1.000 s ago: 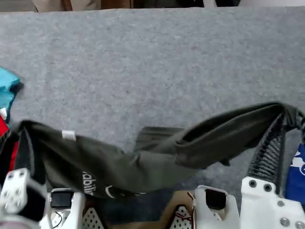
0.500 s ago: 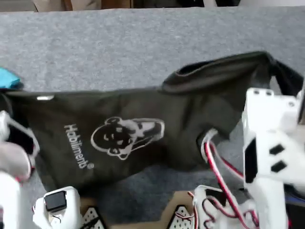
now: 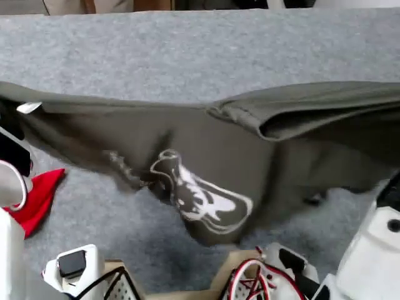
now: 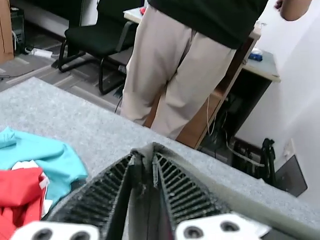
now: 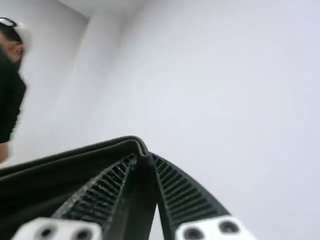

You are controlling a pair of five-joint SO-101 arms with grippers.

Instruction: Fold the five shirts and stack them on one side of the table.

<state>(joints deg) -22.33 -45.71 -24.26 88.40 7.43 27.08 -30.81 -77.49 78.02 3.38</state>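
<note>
A dark olive shirt with a white print hangs stretched across the high view, lifted off the grey table. Its upper edge runs from the left border to the right border, and the printed part sags toward the front. My left gripper is shut on one end of that shirt, with dark cloth pinched between its ribbed fingers. My right gripper is shut on the other end, raised high and facing a white wall, with dark cloth trailing from it.
A red shirt lies crumpled at the table's left side, with a teal shirt just beyond it. The arm bases stand along the front edge. Bare grey felt stretches behind the hanging shirt.
My right gripper has risen, lifting the dark shirt off the table and pulling it taut. Its print now faces the camera lower down, and more of the red shirt has come into sight.
</note>
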